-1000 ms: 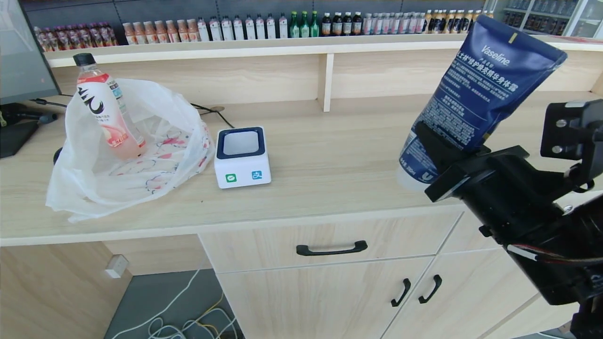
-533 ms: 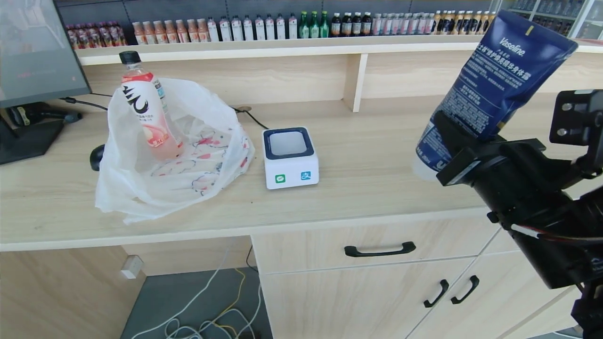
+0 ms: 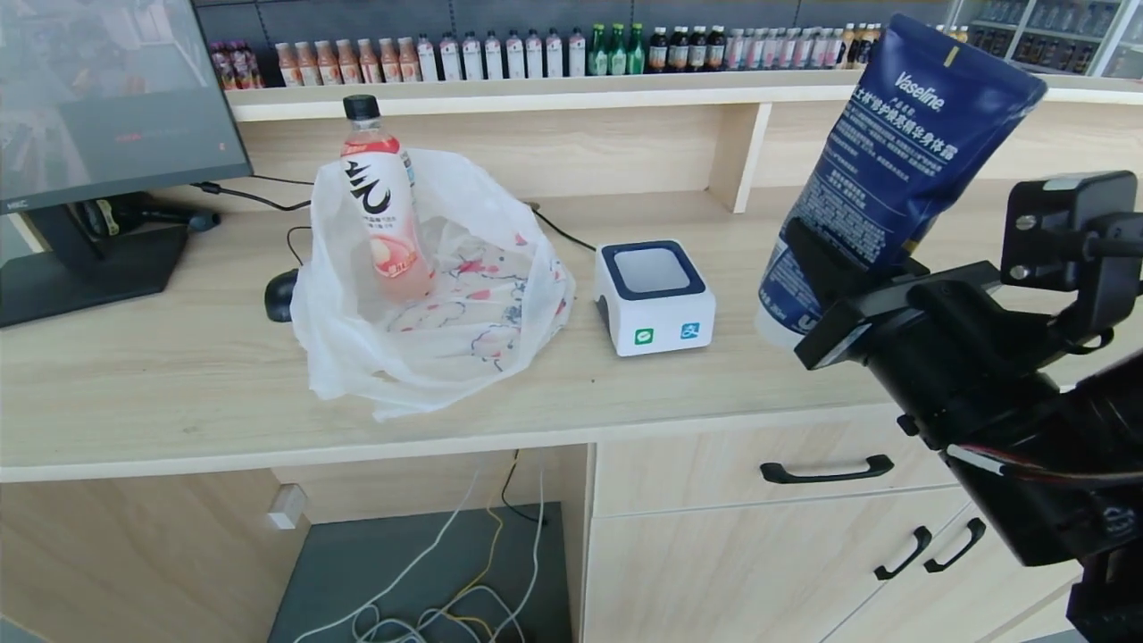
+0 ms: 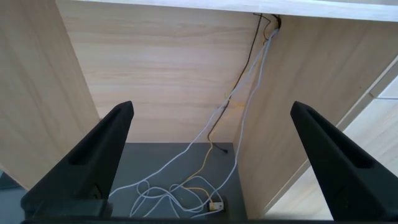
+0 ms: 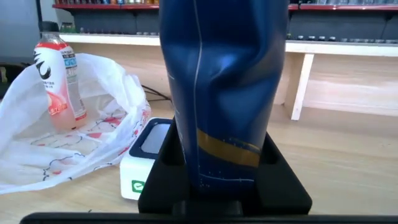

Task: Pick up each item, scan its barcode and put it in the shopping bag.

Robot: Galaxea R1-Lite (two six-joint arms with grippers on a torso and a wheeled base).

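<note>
Your right gripper is clamped on the blue lotion tube, cap end down, held in the air well to the right of the scanner. Just left of the scanner, the shopping bag lies open with a pink drink bottle standing inside. Your left gripper hangs spread wide, lower than the scanner, under the counter.

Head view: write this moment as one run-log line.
right claw: holds lotion tube | drink bottle: in shopping bag | barcode scanner: beside bag
</note>
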